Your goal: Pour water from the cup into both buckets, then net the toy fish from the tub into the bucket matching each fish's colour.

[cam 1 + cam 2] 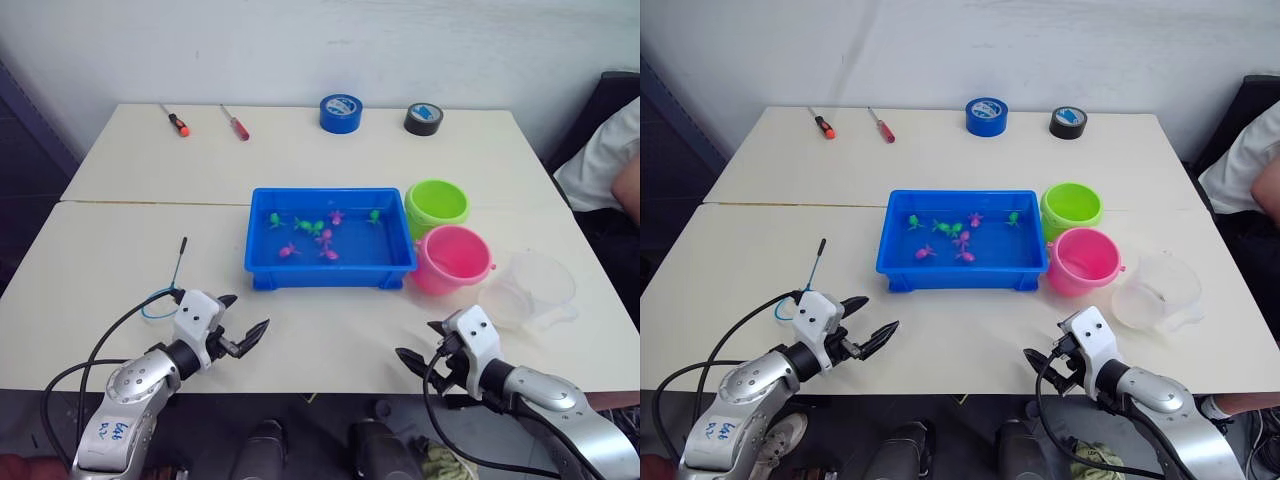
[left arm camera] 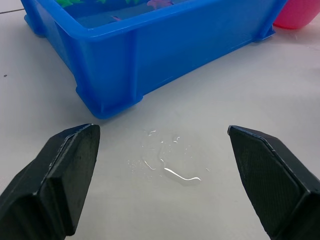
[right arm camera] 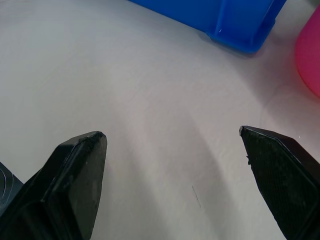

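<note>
Both hands hang low over the near edge of the worktop [image 1: 120, 270], the left hand [image 1: 245, 335] and the right hand [image 1: 415, 345] each spread wide and grasping nothing. Judging by the layout, the pour comes first, so the right hand should go for the cup [image 1: 528, 290], which stands at the right just beside the pink bucket [image 1: 455, 260]. Its side handle seems to face the outer right, so an approach from that side looks best, with a firm clench before lifting and a slow tilt over each rim; the green bucket [image 1: 437, 205] sits just behind the pink one and both touch or nearly touch the tub [image 1: 330, 272], so there is little room for error. A small puddle [image 2: 167, 167] already lies on the worktop in front of the tub, a hint that spills come easily.

The net [image 1: 160, 303] lies by the left hand, its hoop partly behind that wrist and its stick [image 1: 179, 262] pointing away. Toy fish [image 1: 322, 237], green and pink, are scattered in the tub. How much water the cup holds is hard to make out through its clear wall, and the insides of both buckets cannot be read. A person's sleeve [image 1: 600, 150] shows at the far right, cut off by the frame
</note>
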Robot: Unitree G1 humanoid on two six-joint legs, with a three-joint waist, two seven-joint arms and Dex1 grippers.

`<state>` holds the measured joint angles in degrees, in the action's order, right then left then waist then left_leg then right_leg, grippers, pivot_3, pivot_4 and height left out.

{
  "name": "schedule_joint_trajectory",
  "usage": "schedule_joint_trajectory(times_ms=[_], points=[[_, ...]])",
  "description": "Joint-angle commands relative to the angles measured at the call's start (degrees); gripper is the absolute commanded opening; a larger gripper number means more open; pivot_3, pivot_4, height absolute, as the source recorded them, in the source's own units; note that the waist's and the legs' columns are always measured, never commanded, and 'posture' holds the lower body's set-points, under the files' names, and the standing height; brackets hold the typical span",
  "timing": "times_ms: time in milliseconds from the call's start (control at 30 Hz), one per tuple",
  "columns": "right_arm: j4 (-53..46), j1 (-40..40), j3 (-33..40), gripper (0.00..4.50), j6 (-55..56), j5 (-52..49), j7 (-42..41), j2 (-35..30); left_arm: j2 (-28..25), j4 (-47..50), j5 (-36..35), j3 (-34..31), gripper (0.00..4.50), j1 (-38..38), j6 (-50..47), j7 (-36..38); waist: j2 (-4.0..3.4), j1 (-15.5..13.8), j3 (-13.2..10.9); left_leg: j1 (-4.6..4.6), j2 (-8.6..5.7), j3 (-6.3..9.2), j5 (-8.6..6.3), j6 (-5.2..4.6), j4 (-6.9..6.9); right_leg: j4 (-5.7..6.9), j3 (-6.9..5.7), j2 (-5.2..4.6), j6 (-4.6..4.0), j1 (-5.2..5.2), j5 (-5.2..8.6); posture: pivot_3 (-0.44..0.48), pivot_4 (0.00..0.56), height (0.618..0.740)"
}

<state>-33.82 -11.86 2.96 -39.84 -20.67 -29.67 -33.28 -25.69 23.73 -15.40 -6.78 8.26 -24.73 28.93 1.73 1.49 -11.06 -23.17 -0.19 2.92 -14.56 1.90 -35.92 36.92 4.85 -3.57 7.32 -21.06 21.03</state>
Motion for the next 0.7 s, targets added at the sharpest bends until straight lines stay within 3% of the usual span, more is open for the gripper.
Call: schedule_joint_trajectory(times_ms=[33, 400, 500, 700], points=[[-1.4, -0.2, 0.6, 4.50, 1.2, 0.0, -0.3, -0.2, 0.2, 0.9, -1.1, -1.3, 4.46, 0.2, 0.7, -0.3, 0.00, 0.0, 0.0, 0.00, 0.00, 0.00, 0.00, 0.00, 0.00, 0.00, 0.00, 0.00, 0.00, 0.00, 0.00, 0.000, 0.150, 0.734], [-1.6, -0.4, 0.2, 4.50, 1.2, 0.0, -0.2, 0.0, -0.3, 1.5, -2.6, -2.5, 4.46, 0.3, -0.3, 0.5, 0.00, 0.0, 0.0, 0.00, 0.00, 0.00, 0.00, 0.00, -0.01, 0.00, 0.00, 0.00, 0.00, 0.00, 0.00, 0.000, 0.150, 0.734], [-1.7, -0.9, 0.7, 4.50, 1.3, 0.1, -0.1, 0.0, -3.0, -0.4, -1.2, -2.5, 4.46, -0.5, -0.4, 2.0, 0.00, 0.0, 0.0, 0.00, 0.00, 0.00, 0.00, 0.00, 0.00, 0.00, -0.01, 0.01, 0.00, 0.00, 0.00, 0.000, 0.150, 0.734], [-1.0, -2.7, 5.9, 4.50, 1.1, -0.3, -0.5, -1.2, -11.6, -6.7, -8.7, -4.9, 4.46, -8.1, -2.9, 14.8, -0.01, 0.0, 0.0, 0.01, -0.01, 0.00, 0.00, 0.00, 0.00, 0.02, -0.01, -0.03, -0.02, 0.01, 0.01, 0.000, 0.150, 0.734]])
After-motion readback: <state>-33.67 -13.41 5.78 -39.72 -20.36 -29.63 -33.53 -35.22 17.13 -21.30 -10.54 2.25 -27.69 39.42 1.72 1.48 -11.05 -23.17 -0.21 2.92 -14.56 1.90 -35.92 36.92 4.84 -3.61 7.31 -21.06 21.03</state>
